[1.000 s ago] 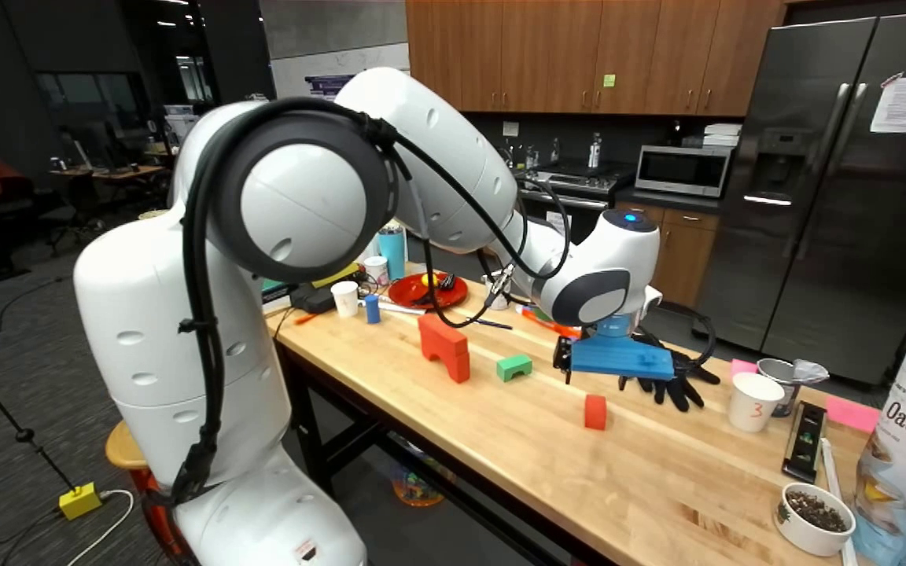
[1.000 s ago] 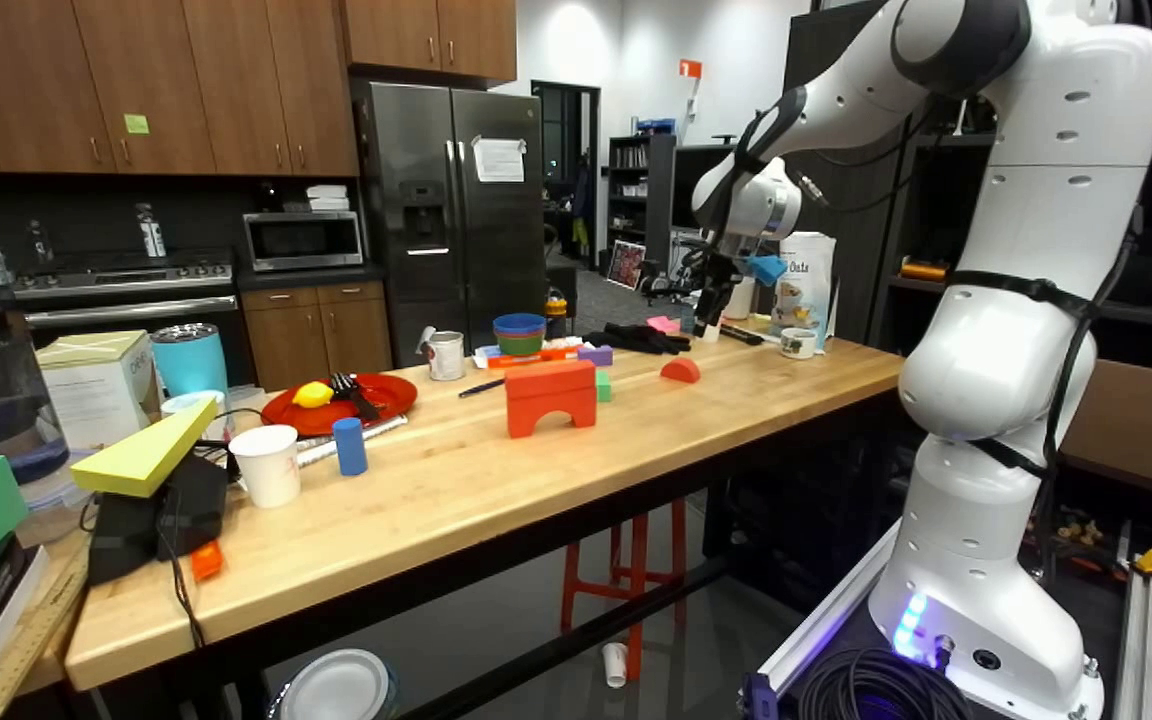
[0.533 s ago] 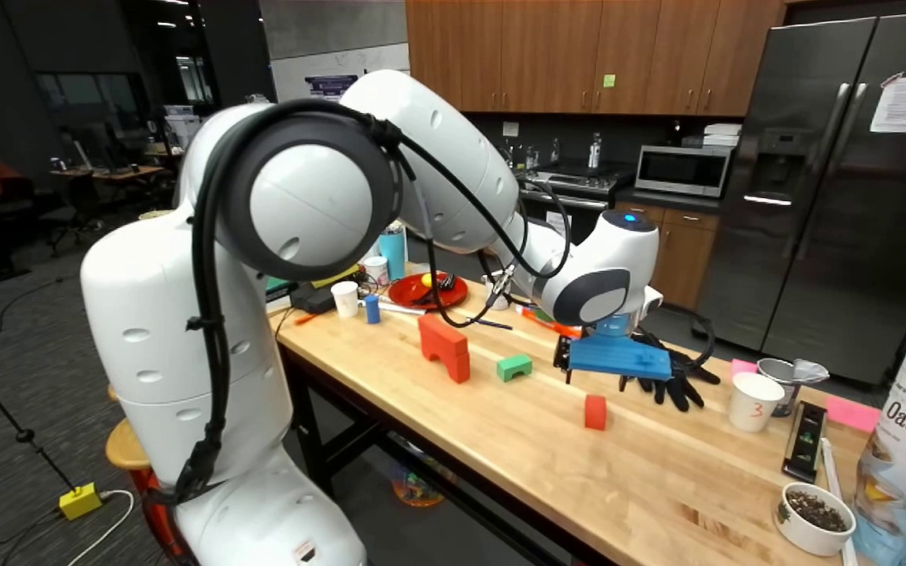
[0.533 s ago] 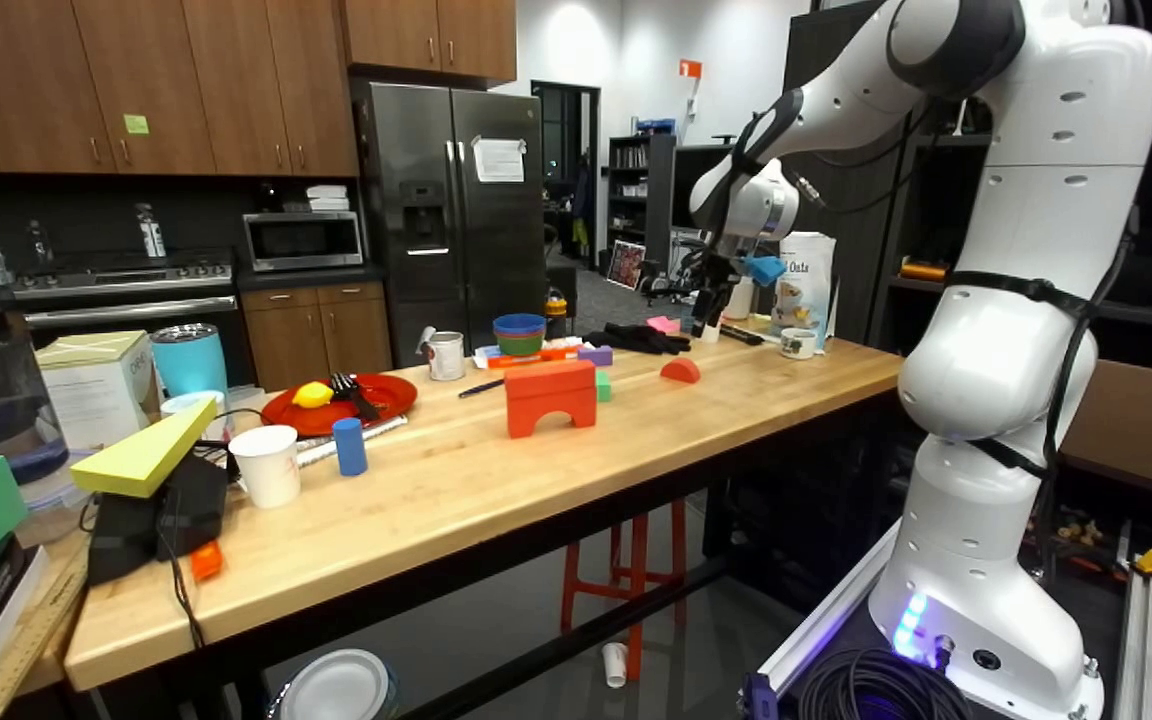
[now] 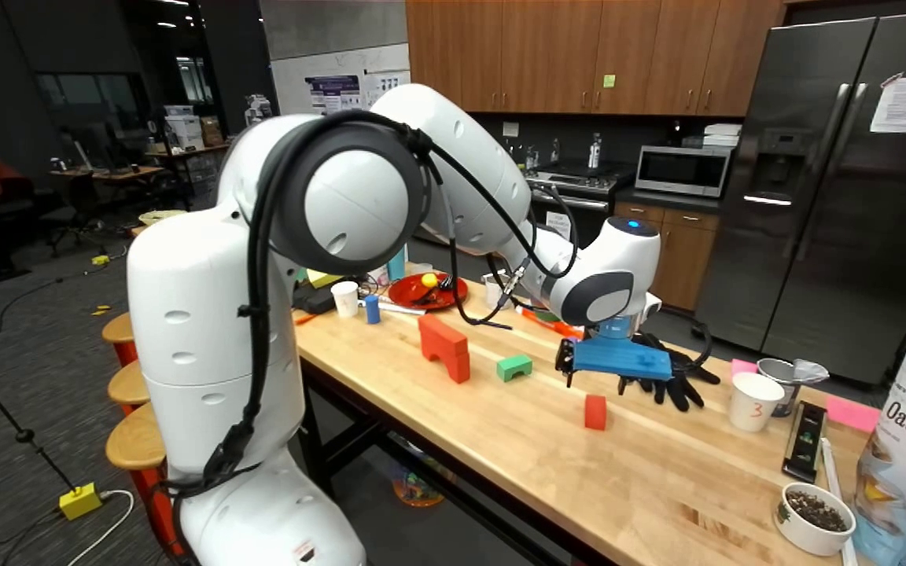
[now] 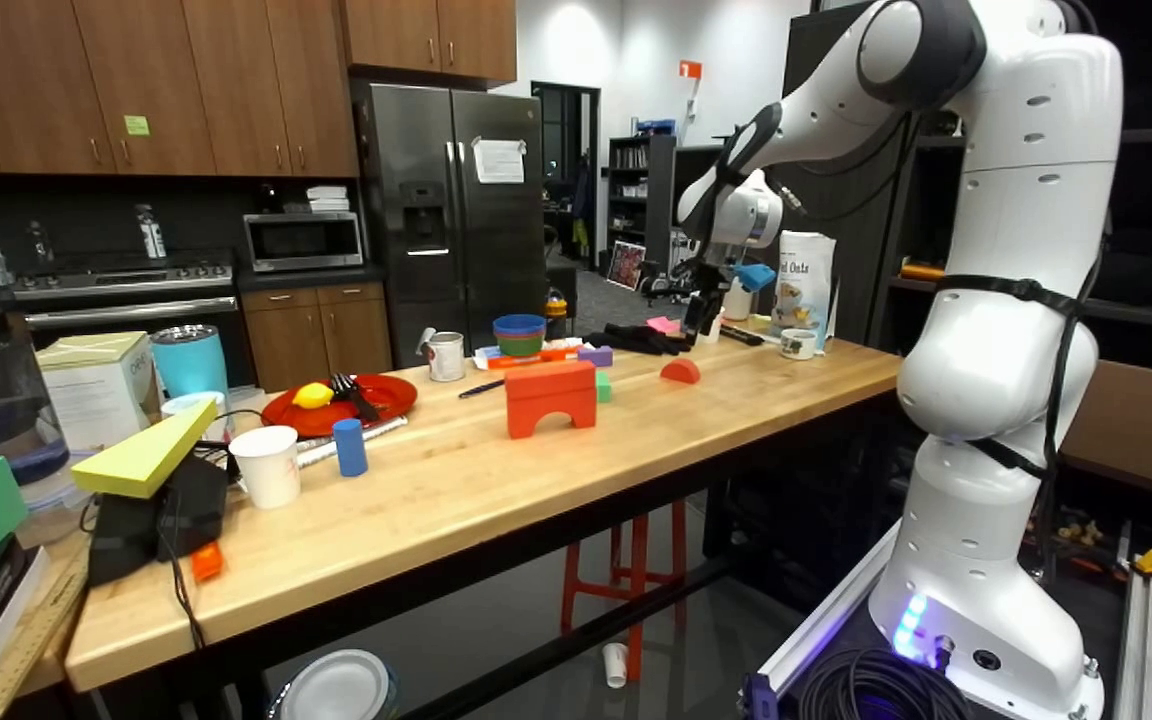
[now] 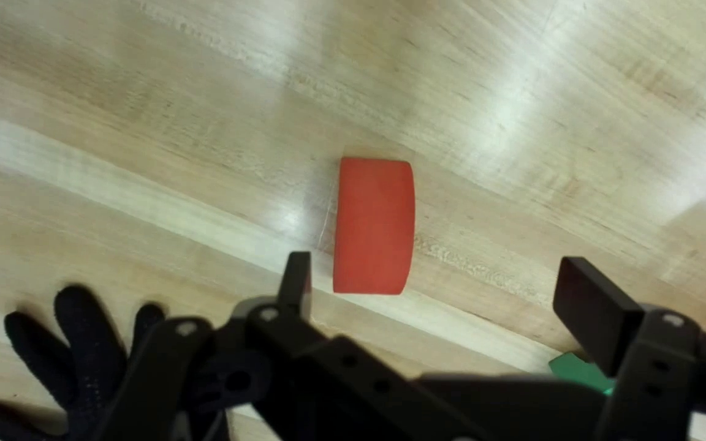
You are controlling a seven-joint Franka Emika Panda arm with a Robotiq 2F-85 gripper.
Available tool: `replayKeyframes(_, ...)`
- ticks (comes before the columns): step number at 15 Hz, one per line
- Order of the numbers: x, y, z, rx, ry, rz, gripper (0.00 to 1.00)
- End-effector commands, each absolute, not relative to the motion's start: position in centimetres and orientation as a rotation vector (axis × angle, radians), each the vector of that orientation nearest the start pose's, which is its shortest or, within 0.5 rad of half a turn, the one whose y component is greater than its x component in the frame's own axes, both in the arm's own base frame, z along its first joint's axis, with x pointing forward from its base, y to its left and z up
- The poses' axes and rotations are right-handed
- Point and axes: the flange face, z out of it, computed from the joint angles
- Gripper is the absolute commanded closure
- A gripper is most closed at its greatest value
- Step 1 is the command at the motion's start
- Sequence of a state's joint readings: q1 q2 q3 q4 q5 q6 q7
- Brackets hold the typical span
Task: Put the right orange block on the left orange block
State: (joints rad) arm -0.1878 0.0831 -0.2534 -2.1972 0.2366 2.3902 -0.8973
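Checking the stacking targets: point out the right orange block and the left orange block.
Right orange block (image 7: 374,226): wrist view, middle of its upper surface.
Left orange block (image 6: 551,391): an exterior view, broad face above its arched cutout.

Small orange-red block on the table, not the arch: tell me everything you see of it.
The small orange-red block is half-round: domed above a flat base in an exterior view, oblong with one long side bowed in the wrist view. It looks evenly colored, smooth and matte; the material can't be told. It rests flat side down on the wooden tabletop, apart from the green block. Nothing else is seen touching it; the open tool isn't gripping it.
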Motion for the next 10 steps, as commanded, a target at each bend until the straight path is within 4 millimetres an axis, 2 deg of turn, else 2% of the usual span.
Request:
replayKeyframes(1, 51.3, -24.3, 35.2, -3.028, -0.465, -0.243, 0.0)
replayKeyframes(10, 52.5, -25.0, 33.1, -3.004, -0.473, -0.156, 0.0)
